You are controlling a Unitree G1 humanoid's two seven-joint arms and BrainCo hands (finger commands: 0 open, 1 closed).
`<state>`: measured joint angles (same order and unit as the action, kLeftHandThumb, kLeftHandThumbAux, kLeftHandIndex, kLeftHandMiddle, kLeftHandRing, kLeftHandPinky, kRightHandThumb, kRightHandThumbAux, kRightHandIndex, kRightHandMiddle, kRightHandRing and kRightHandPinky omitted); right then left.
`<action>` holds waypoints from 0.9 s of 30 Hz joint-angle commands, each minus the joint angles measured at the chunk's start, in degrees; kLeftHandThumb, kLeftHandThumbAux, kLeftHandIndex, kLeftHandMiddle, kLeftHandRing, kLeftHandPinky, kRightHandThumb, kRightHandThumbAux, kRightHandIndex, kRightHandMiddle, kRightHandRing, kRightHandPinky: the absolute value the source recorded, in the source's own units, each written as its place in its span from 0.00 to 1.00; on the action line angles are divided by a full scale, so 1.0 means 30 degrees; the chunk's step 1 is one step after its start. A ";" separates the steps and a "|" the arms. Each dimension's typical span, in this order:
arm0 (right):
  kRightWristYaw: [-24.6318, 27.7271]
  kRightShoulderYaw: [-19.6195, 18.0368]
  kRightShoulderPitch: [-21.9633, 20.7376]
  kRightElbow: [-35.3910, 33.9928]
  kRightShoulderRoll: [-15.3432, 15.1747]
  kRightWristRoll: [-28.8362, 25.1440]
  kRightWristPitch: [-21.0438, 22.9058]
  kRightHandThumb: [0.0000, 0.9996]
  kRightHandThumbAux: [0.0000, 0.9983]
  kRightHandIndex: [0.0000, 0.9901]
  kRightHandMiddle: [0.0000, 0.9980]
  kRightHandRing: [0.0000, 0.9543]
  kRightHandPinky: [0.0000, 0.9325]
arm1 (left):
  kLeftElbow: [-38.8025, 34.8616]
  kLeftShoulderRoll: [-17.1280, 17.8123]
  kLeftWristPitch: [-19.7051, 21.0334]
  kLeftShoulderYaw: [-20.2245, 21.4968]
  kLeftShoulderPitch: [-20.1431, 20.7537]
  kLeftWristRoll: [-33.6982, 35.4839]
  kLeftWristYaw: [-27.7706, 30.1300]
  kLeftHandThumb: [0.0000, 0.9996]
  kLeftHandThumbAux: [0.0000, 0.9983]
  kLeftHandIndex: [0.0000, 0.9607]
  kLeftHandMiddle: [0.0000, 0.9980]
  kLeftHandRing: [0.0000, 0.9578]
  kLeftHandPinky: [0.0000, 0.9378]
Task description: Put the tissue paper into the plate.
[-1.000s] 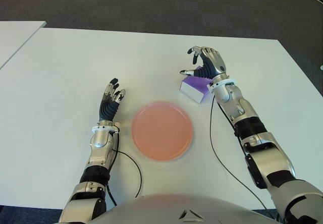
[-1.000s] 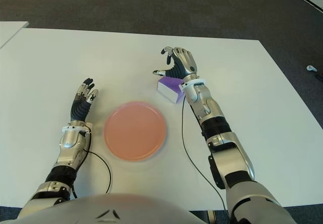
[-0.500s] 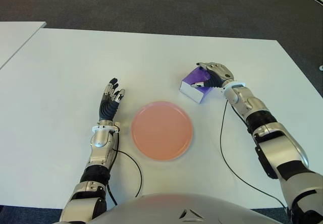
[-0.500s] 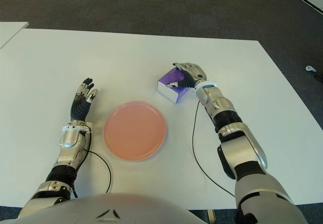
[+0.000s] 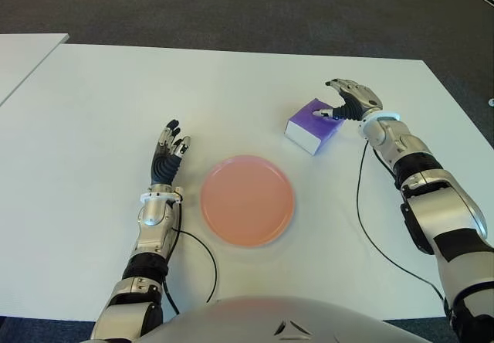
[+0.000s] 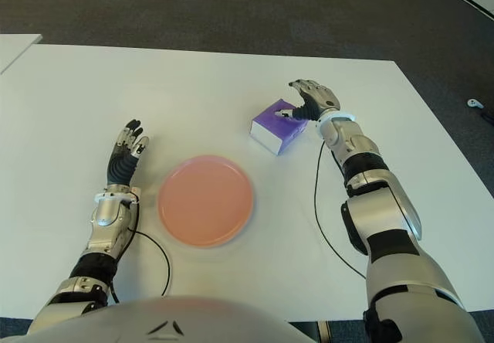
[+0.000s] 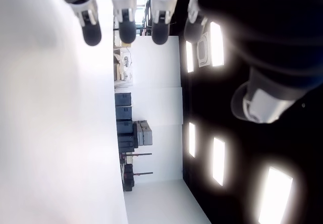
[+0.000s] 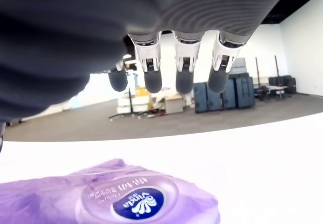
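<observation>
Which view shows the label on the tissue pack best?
The right wrist view: the tissue pack fills the foreground there, its oval blue label readable. Both eye views show the whole purple pack on the table, beside the right hand, label too small. The left wrist view misses it.

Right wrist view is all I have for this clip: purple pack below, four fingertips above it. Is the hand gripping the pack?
Observer: No. In the eye views the right hand is open at the far right edge of the tissue pack; only its thumb tip looks to reach the pack's top.
Operator: Where is the plate?
Observer: The pink plate sits nearer the robot and to the pack's left, apart from it, with nothing in it.
Operator: And the other hand?
Observer: The left hand shows left of the plate, fingers extended, holding nothing.
</observation>
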<state>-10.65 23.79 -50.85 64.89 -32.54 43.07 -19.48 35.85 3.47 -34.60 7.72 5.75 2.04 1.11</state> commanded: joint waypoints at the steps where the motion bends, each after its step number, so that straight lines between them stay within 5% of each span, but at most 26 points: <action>1: 0.0170 0.0309 0.0263 0.0192 -0.0009 -0.0095 0.0020 0.29 0.31 0.00 0.00 0.00 0.00 | 0.0953 -0.0223 0.0450 -0.0111 -0.0840 -0.0086 -0.0065 0.00 0.50 0.00 0.00 0.00 0.00; 27: 0.3448 -0.0359 0.1196 -0.1646 -0.0944 -0.1892 0.0310 0.33 0.40 0.00 0.00 0.00 0.00 | 0.1030 -0.0166 0.0504 -0.0164 -0.0757 0.0073 0.0211 0.00 0.51 0.00 0.00 0.00 0.00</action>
<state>-1.74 23.16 -49.04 60.90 -35.10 38.22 -19.18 36.05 3.51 -34.80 7.67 5.82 2.22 1.13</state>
